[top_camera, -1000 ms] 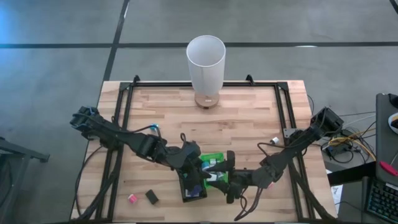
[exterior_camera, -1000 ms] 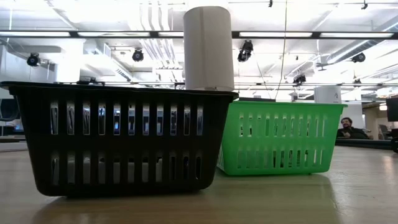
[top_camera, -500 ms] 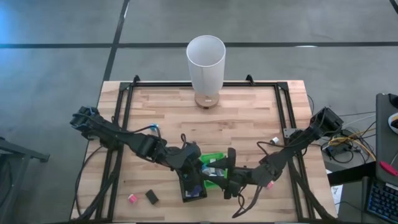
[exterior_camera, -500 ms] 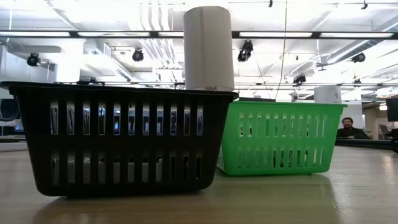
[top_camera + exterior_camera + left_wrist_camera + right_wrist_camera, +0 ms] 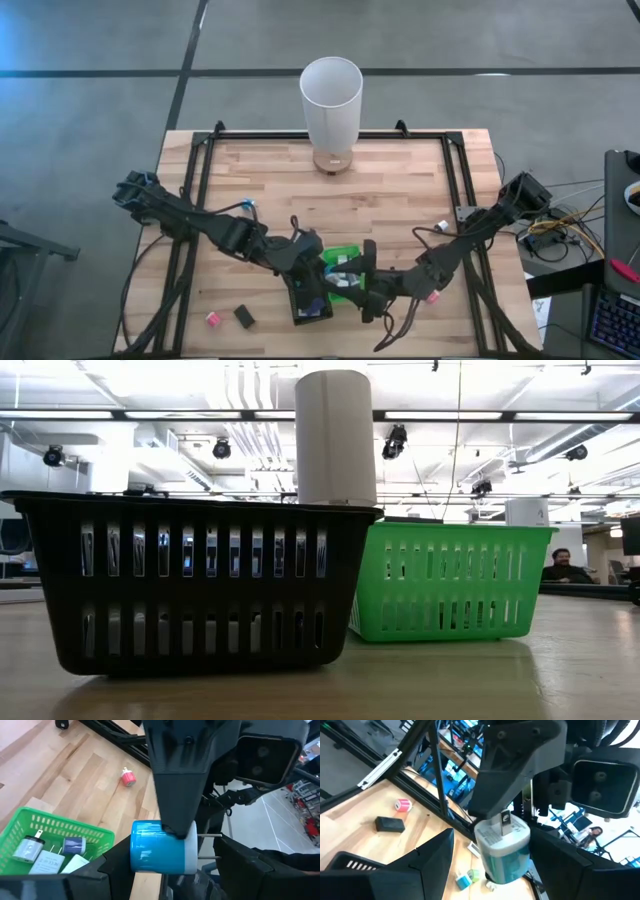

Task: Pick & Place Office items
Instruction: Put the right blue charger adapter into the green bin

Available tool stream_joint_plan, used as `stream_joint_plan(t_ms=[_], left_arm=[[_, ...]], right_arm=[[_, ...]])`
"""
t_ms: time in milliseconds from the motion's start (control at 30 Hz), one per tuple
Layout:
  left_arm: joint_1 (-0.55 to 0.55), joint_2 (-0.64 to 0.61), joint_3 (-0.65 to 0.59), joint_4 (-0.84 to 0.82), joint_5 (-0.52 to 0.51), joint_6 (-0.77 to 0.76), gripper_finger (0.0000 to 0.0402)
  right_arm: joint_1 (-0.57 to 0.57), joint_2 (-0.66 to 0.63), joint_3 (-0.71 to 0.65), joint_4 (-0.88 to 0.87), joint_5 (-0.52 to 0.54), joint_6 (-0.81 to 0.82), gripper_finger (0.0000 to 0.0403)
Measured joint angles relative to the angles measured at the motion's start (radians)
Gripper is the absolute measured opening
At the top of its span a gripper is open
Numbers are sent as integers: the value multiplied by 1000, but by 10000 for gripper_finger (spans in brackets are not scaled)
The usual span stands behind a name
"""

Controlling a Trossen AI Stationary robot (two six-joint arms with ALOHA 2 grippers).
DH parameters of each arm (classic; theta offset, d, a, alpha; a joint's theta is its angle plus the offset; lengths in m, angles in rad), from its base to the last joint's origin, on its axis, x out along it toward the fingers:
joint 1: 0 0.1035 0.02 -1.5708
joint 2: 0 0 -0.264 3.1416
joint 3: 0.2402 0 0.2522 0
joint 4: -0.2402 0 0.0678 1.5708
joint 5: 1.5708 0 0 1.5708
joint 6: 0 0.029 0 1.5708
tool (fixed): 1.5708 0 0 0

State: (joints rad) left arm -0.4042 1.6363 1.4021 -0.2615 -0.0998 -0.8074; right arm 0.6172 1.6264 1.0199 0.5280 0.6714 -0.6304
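Hovering over the near middle of the wooden table [image 5: 400, 200], the two arms meet nose to nose above the baskets. The left gripper [image 5: 318, 272] sits over the black basket [image 5: 310, 305] and the green basket [image 5: 345, 250] just to the right of it, while the right gripper [image 5: 362, 285] reaches in from the right side. Between them is a small blue plug adapter [image 5: 162, 846], white at one end with two metal prongs; in the left wrist view the opposing arm's fingers are still part open over its top, and in the right wrist view the same piece [image 5: 502, 847] is clamped by the arm facing that camera. Only the left claw is closed on it, the right one still part open around it. Down in the green basket lie other office items, a white charger block [image 5: 30, 847] and a purple one [image 5: 74, 845]. A pink piece [image 5: 212, 319] and a black block [image 5: 243, 317] rest on the bare wood at the near left, well apart from both claws. Another pink piece [image 5: 433, 296] lies beside the right arm. At the far edge stands a tall white cylinder [image 5: 330, 100].
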Motion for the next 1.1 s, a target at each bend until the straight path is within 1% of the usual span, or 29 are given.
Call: stream_joint_plan(t_ms=[133, 533, 767, 1000, 1100], left_arm=[[0, 0, 0, -1, 0, 0, 232], [0, 4, 0, 4, 0, 0, 232], [2, 40, 0, 52, 57, 1, 232], [8, 49, 0, 64, 76, 0, 232], [8, 49, 0, 66, 79, 0, 232]], right_arm=[[-5, 0, 0, 1, -21, 13, 249], [-11, 0, -1, 1, -25, 27, 249], [-22, 15, -1, -1, -25, 29, 249], [-33, 28, -1, 3, -21, 40, 248], [-33, 28, -1, 3, -21, 52, 240]])
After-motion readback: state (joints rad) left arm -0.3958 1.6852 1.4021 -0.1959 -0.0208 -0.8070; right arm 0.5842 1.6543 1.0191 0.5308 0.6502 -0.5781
